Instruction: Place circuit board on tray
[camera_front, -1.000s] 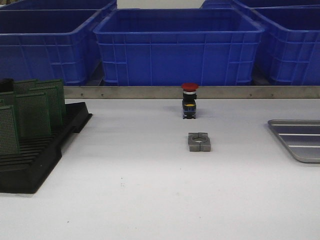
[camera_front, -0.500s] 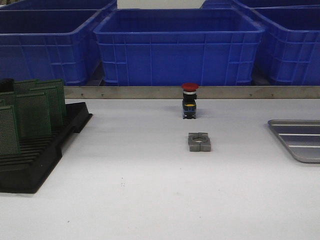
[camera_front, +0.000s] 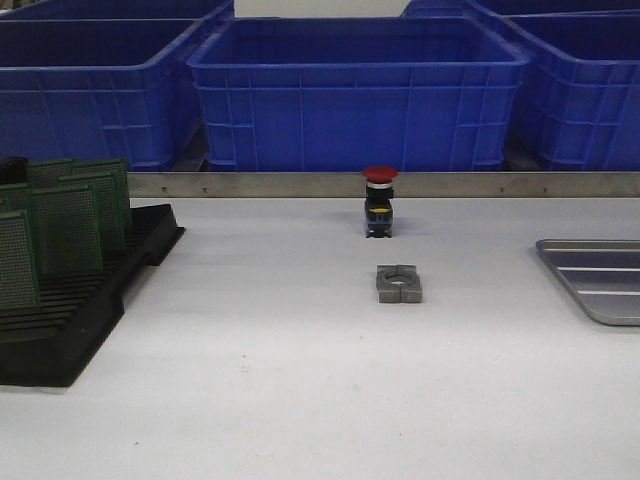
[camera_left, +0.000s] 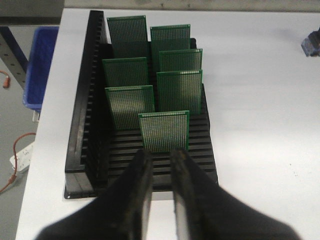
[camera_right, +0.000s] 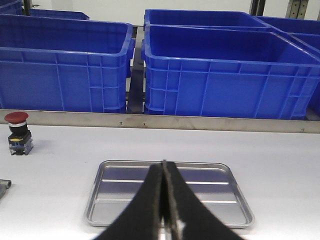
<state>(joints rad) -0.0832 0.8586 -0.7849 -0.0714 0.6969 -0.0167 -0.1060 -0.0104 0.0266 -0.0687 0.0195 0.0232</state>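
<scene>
Several green circuit boards (camera_left: 164, 130) stand upright in a black slotted rack (camera_left: 85, 125); they also show at the left in the front view (camera_front: 65, 225). My left gripper (camera_left: 161, 156) is open with a narrow gap and empty, its tips just short of the nearest board. The silver-grey ribbed tray (camera_right: 107, 195) lies empty on the white table, partly cut off at the right edge of the front view (camera_front: 595, 275). My right gripper (camera_right: 164, 167) is shut and empty, over the tray's near side. Neither gripper shows in the front view.
A red-capped push button (camera_front: 379, 201) and a grey metal block with a round hole (camera_front: 399, 283) sit mid-table. Blue plastic bins (camera_front: 355, 90) stand behind a metal rail at the back. A blue bin (camera_left: 42, 65) sits on the floor off the table's left side.
</scene>
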